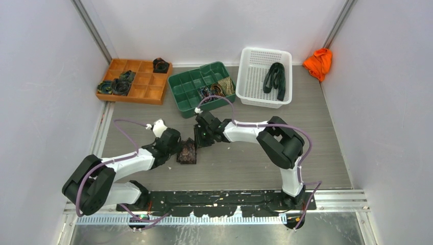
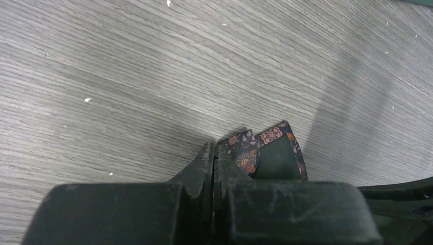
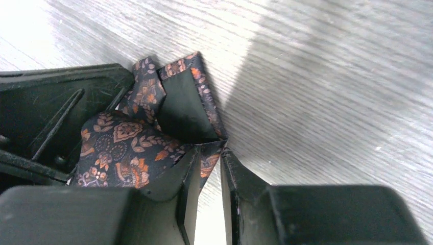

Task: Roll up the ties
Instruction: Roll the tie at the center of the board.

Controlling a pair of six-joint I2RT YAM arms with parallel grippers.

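A dark brown tie (image 1: 187, 153) with orange flower print lies partly folded on the grey table between my two arms. My left gripper (image 1: 177, 149) comes at it from the left. In the left wrist view the left gripper (image 2: 215, 148) has its jaws pressed together, and the tie (image 2: 245, 153) comes out at the tip. My right gripper (image 1: 200, 137) reaches in from the right. In the right wrist view the right gripper (image 3: 220, 150) has its tips slightly open around a folded edge of the tie (image 3: 122, 148), whose dark lining shows.
An orange divided tray (image 1: 148, 89) at the back left holds coiled ties (image 1: 115, 86). A green bin (image 1: 186, 84) holds more ties. A white basket (image 1: 253, 76) contains a dark unrolled tie (image 1: 275, 79). An orange cloth (image 1: 318, 62) lies at the back right.
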